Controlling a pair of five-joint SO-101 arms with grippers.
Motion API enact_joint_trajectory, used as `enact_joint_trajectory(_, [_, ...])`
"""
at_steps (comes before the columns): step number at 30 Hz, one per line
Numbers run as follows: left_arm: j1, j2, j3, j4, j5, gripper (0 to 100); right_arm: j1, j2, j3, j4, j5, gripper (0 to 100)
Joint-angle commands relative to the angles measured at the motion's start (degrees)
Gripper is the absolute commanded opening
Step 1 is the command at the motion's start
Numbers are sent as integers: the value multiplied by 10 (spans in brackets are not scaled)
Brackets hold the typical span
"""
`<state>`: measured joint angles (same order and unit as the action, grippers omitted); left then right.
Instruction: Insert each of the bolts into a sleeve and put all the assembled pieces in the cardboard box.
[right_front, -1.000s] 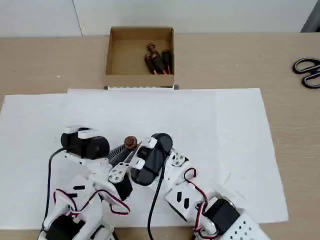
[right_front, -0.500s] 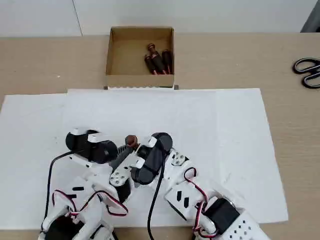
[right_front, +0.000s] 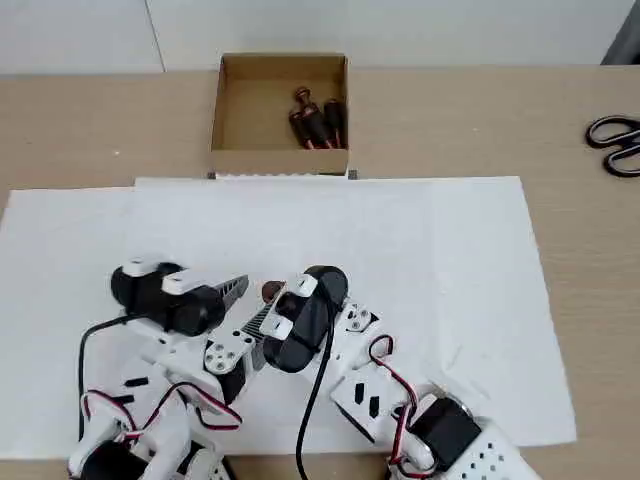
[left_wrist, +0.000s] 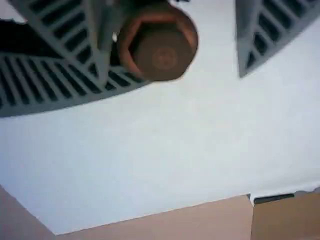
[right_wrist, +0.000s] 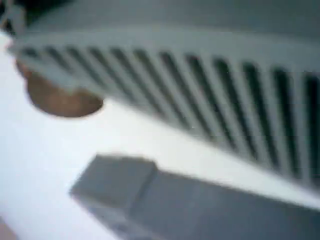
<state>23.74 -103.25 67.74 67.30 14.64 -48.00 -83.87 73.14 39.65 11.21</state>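
Left gripper (right_front: 240, 288), over the near part of the white paper sheet (right_front: 420, 260), stood with its jaws well apart. In the left wrist view a strip of bare paper separated one ribbed grey finger (left_wrist: 267, 27) from the bolt (left_wrist: 160, 44). The bolt's brown hexagonal head faced the camera and lay against ribbed grey plastic on its other side. Seen from above, the bolt sat just beyond the tip of the left gripper and just beside the right gripper (right_front: 264, 310), which met it at an angle from the opposite side, so that the two arms' wrists lay close together. In the right wrist view the brown head showed against the white paper next to grey ribbed plastic, too blurred to settle the grip. Whether the right gripper was closed on the bolt could therefore not be told. The cardboard box (right_front: 228, 160) stood on the wooden table (right_front: 90, 120) just beyond the far edge of the sheet, well apart from both grippers. A cluster of dark assembled pieces (right_front: 318, 122) with brown heads lay in the right half of the box, reaching its near wall. A pair of scissors (right_front: 615, 143) lay at the table's far right edge, off the sheet.
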Motion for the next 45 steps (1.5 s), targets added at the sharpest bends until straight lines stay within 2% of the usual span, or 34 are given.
enact_joint_trajectory(1, [-5, 4, -40, 2, -2, 162, 6, -7, -23, -19, 3, 2])
enact_joint_trajectory(3, [-5, 2, -47, 2, -2, 137, 6, -7, -23, -19, 3, 2])
enact_joint_trajectory(7, [-5, 1, -61, -2, -3, 0, 6, -7, -23, -19, 3, 2])
enact_joint_trajectory(10, [-11, 1, -57, 3, -5, 4, 6, -7, -23, -19, 3, 2])
enact_joint_trajectory(15, [-118, 1, 15, 2, -35, 7, 30, -7, -23, -19, 3, 2])
enact_joint_trajectory(19, [-207, 1, 99, -4, -80, 7, 96, -7, -23, -19, 2, 2])
enact_joint_trajectory(24, [-253, 0, 182, -14, -92, 7, 167, -7, -23, -20, -3, 2])
enact_joint_trajectory(30, [-264, 0, 208, -11, -90, 7, 238, -7, -23, -20, -77, 2])
enact_joint_trajectory(34, [-265, 0, 237, -12, -91, 7, 258, -7, -25, -20, -108, 2])
enact_joint_trajectory(41, [-265, 0, 240, -13, -90, 7, 259, 2, -94, -34, -113, 2])
enact_joint_trajectory(45, [-265, 0, 240, -14, -89, 7, 270, 78, -180, -37, -114, 2])
